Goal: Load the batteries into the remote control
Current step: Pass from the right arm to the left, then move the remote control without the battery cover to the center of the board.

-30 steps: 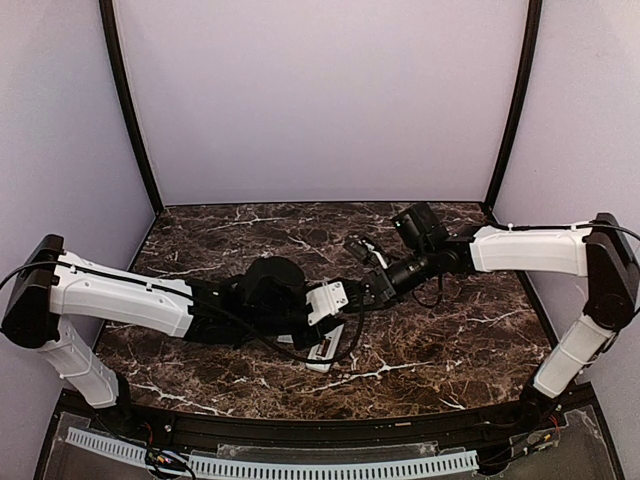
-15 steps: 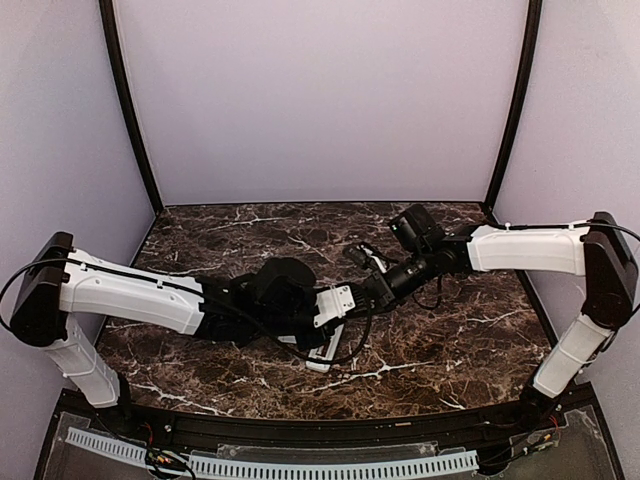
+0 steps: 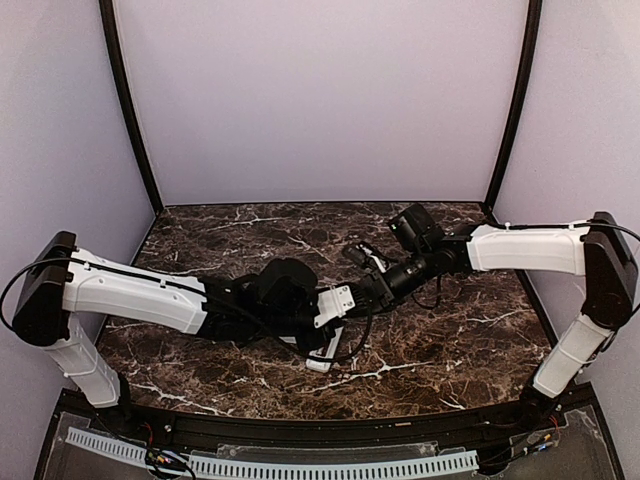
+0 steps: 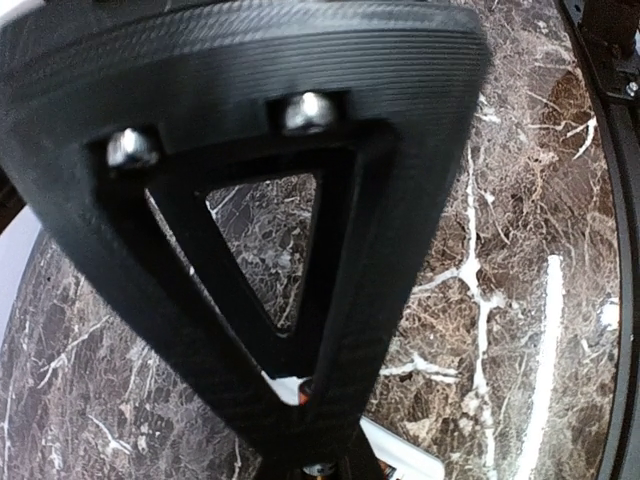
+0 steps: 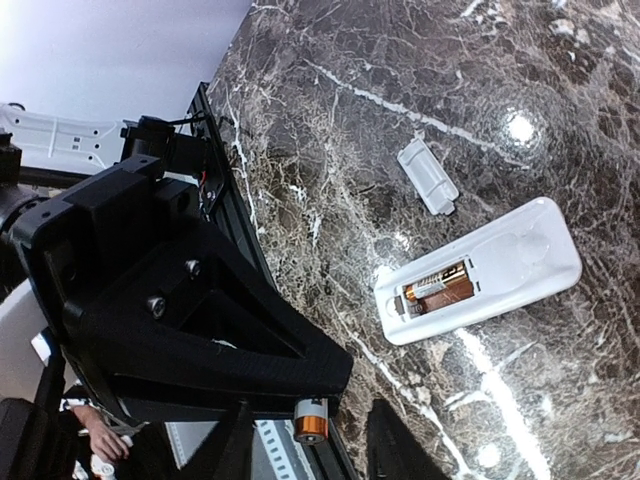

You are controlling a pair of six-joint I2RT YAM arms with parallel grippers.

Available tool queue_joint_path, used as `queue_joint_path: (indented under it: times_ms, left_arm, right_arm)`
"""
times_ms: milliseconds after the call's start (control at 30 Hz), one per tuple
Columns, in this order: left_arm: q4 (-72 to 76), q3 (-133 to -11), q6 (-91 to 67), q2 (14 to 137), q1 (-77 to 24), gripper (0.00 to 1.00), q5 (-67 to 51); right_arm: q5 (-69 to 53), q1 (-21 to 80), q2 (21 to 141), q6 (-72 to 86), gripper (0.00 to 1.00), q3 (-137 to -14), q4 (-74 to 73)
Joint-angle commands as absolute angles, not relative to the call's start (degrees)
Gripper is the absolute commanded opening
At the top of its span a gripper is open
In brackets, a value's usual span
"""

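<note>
The white remote control lies back-up on the marble, compartment open, with one battery seated inside. A second battery, copper and white, hangs above the table in the fingertips of my left gripper. My right jaws stand apart with a gap beside the battery. In the left wrist view my left gripper has its fingers pressed together on an orange sliver of that battery, over the remote. In the top view both grippers meet above the remote: left gripper, right gripper.
The small flat white cover piece lies on the marble just left of the remote. The table's black front rail runs well in front of the grippers. Purple walls close in the back and both sides.
The left arm slid right to meet the right gripper. Its jaws closed on the battery, and the right jaws, shut before, have come apart.
</note>
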State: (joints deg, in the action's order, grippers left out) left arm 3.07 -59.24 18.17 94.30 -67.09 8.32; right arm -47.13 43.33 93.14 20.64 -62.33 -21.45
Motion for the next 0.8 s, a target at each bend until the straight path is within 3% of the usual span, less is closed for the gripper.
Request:
queue_joint_path:
  times_ms: [0,100,300,500,767]
  left_arm:
    - [1.76,-59.05,7.93,92.9,-64.4,0.0,5.84]
    - [0.54,-57.49,-0.36,91.88,-62.32,0.01,4.96]
    - [8.74,-49.68,-17.61,89.06,-60.84,0.0,1.33]
    - [15.55,-44.7,-23.69,88.26,-60.82,0.0,3.22]
    - [18.9,-43.29,-25.41,90.66,-60.83,0.0,2.05]
  right_arm:
    - [-45.84,40.1,92.28,20.17,0.44,-63.03,-19.17]
    - [-45.58,36.89,92.06,21.67,0.49,-61.31,-14.56]
    - [-46.46,35.95,98.02,22.46,0.49,-61.53,-7.75]
    - [-49.52,36.0,104.37,23.17,0.46,-62.91,-2.89]
    - [-52.34,36.64,110.54,23.58,0.52,-64.81,-0.23]
